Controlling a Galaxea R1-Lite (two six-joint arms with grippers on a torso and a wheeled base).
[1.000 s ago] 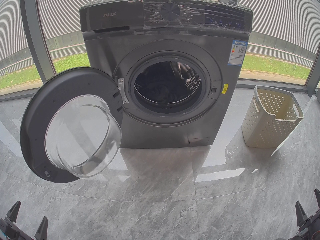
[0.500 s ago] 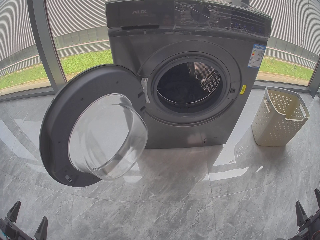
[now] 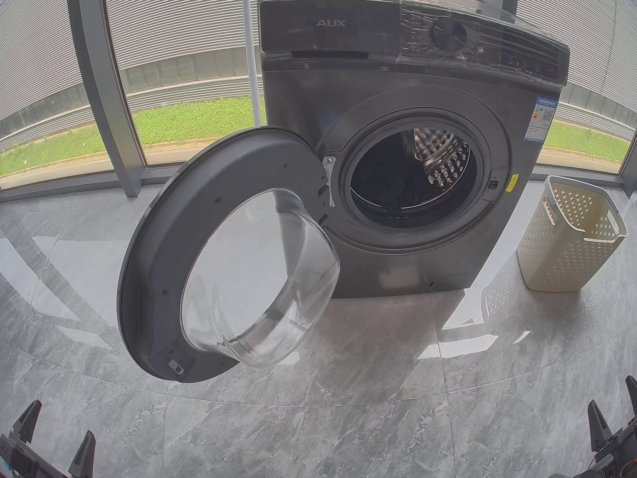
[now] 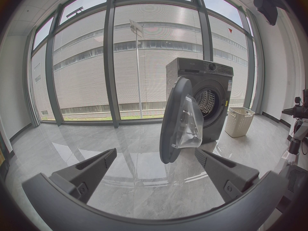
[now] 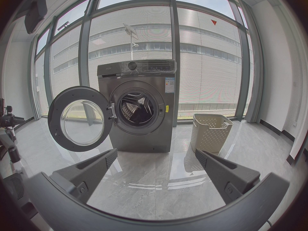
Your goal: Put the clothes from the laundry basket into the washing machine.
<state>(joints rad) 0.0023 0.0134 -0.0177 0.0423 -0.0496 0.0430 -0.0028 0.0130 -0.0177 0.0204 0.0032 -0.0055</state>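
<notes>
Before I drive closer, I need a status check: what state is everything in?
Round grey door with clear bowl window of the grey front-loading washing machine: wide open.
Cream perforated plastic laundry basket: upright, no clothes visible inside.
Left pincer: open, empty.
Right pincer: open, empty.

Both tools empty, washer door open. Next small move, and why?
Probably raise the left tool toward the door to swing it shut. It hangs wide open on the robot's left, that tool and the right tool are open and empty, and the laundry basket shows no clothes; its bottom is hidden, so this is a guess.
</notes>
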